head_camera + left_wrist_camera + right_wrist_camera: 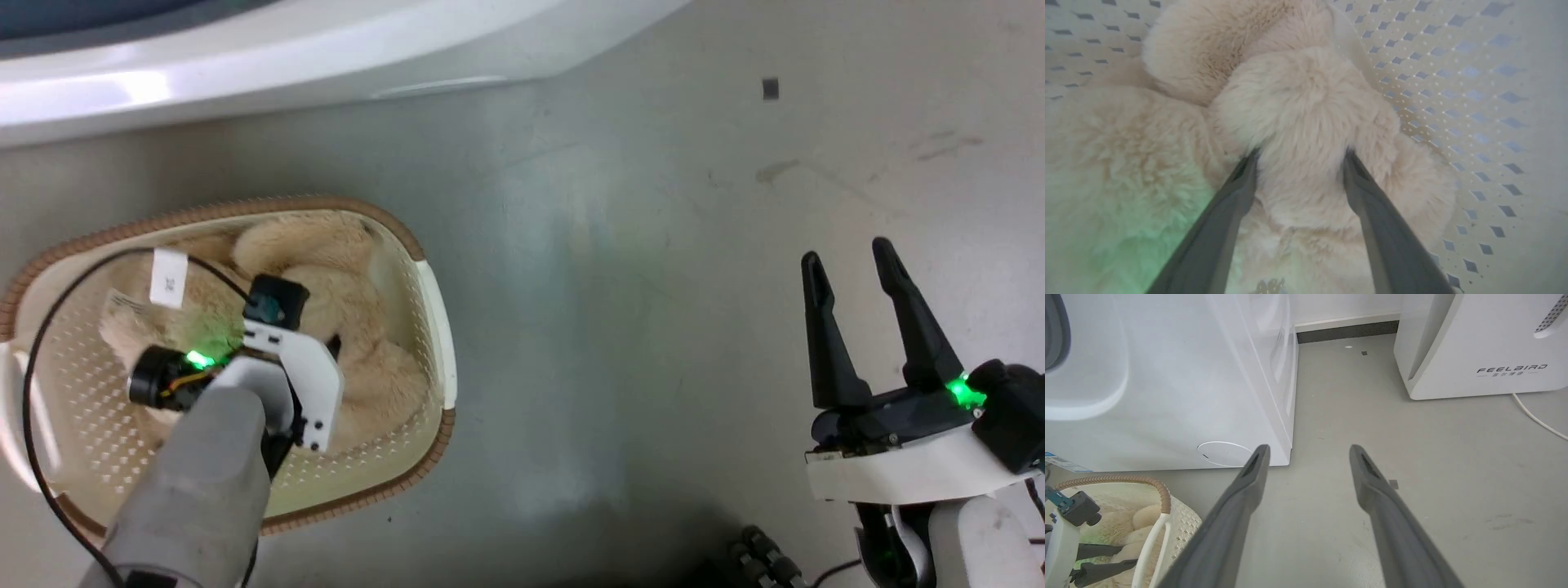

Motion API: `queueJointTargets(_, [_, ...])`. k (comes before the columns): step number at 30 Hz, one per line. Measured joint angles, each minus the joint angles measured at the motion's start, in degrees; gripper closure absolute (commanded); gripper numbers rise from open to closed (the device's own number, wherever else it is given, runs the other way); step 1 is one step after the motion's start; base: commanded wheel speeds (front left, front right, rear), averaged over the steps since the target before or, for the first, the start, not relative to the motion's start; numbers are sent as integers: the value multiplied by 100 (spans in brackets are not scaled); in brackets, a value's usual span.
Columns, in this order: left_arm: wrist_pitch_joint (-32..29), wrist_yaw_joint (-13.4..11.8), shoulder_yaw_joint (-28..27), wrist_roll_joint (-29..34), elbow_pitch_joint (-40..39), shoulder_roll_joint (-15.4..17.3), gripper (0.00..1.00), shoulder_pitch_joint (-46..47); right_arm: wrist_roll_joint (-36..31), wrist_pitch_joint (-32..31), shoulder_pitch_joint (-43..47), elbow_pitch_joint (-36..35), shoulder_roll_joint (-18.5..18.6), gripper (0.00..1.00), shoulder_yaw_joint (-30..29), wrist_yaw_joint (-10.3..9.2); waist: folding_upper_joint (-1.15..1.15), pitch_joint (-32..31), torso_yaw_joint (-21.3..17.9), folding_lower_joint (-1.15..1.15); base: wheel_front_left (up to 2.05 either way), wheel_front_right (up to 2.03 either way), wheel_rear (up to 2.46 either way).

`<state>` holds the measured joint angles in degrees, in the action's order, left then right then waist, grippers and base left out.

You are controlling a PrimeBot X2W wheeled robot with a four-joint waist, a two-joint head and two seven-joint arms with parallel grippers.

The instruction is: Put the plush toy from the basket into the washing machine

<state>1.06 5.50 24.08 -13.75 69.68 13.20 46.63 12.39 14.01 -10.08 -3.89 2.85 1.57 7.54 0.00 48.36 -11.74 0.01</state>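
The fluffy cream plush toy (375, 384) lies curled in the cream perforated basket (433, 327) with the brown rim, on the floor at the left. My left arm reaches down into the basket. In the left wrist view my left gripper (1300, 157) is open, its fingers pressed into the fur on either side of a rounded lobe of the plush toy (1306, 102), close to the basket wall (1453, 81). My right gripper (846, 251) hangs open over bare floor at the lower right, holding nothing. The white washing machine (245, 65) stands just beyond the basket.
In the right wrist view the washing machine (1167, 375) is at the left, with the basket rim (1163, 494) below it. A white FEELBIRD appliance (1486, 343) and its cable (1535, 416) are at the right, with grey floor between. A black cable (33, 367) loops over the basket.
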Motion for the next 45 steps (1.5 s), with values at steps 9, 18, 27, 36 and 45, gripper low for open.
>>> queueJointTargets(9, [-178, -12, 158, -121, 270, 24, 100, 407, 32, 69, -85, -49, 0, 0, -2, 0, 0, 405, -115, 0, 0, 0, 0])
queueJointTargets(18, [-215, 22, 126, -367, 330, -88, 100, 251, 11, 71, -106, -40, 0, 0, -42, 0, 0, 193, -37, 0, 0, 0, 0])
queueJointTargets(27, [387, 23, 116, -483, 417, -183, 100, -174, -111, 71, -96, 59, 0, 0, -74, 0, 0, -366, 84, 0, 0, 0, 0])
queueJointTargets(36, [1071, 79, 124, -666, 428, -326, 100, -726, -242, 73, 131, 272, 1, 0, -70, 0, 0, -1210, 215, -1, 0, 0, 0])
queueJointTargets(45, [1337, 125, 127, -748, 55, -394, 100, -1301, -334, 73, 340, 486, 0, 0, -84, 0, 0, -2101, 418, -1, 0, 0, 0])
